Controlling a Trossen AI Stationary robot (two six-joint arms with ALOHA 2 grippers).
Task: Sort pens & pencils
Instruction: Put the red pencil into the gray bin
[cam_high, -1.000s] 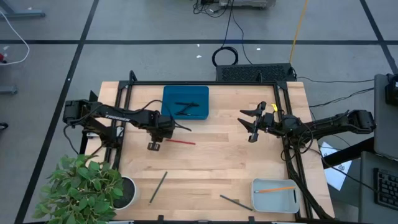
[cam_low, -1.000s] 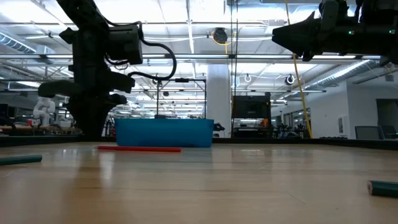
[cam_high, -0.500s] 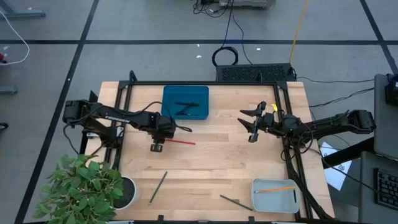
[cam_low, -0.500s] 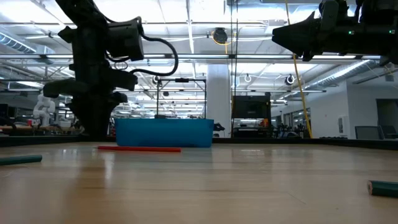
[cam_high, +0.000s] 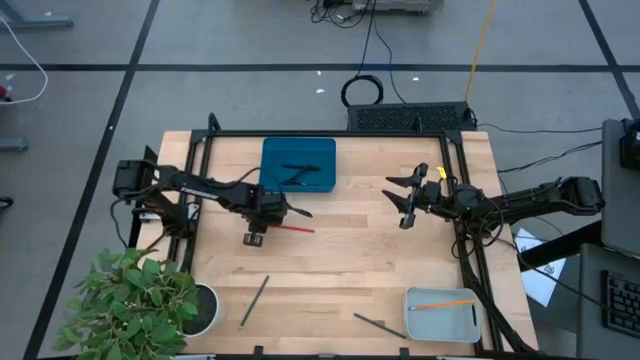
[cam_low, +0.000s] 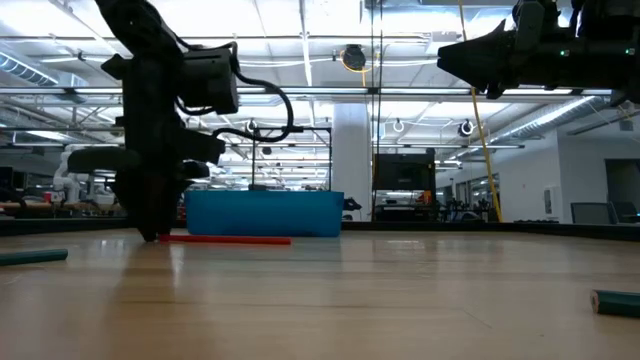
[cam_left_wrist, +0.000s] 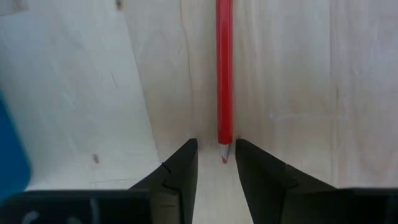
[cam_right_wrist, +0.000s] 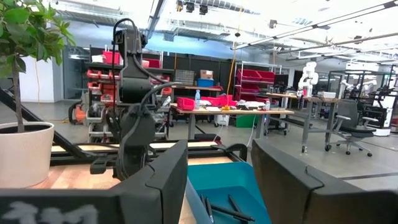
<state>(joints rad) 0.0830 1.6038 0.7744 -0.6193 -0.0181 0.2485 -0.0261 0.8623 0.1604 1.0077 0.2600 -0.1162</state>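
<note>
A red pencil (cam_high: 291, 228) lies flat on the wooden table just in front of the blue tray (cam_high: 272, 150). My left gripper (cam_high: 266, 223) is down at the table at that pencil's left end. In the left wrist view it is open (cam_left_wrist: 216, 163), one finger on each side of the sharpened tip (cam_left_wrist: 224, 155); no touch shows. Black pens (cam_high: 297, 173) lie in the blue tray. An orange pencil (cam_high: 443, 303) lies in the grey tray (cam_high: 473, 322). Two dark green pencils (cam_high: 254, 300) (cam_high: 380, 325) lie on the table. My right gripper (cam_high: 405, 201) hangs open above the table's right side.
A potted plant (cam_high: 135, 300) stands at the table's near left corner. A black frame rail (cam_high: 330, 134) runs along the far edge behind the blue tray. Bare wood lies between the two arms in the table's middle.
My left gripper has come down to the table top and shifted slightly toward the right, so its fingers now stand around the red pencil's left tip. The pencil has stayed where it was.
</note>
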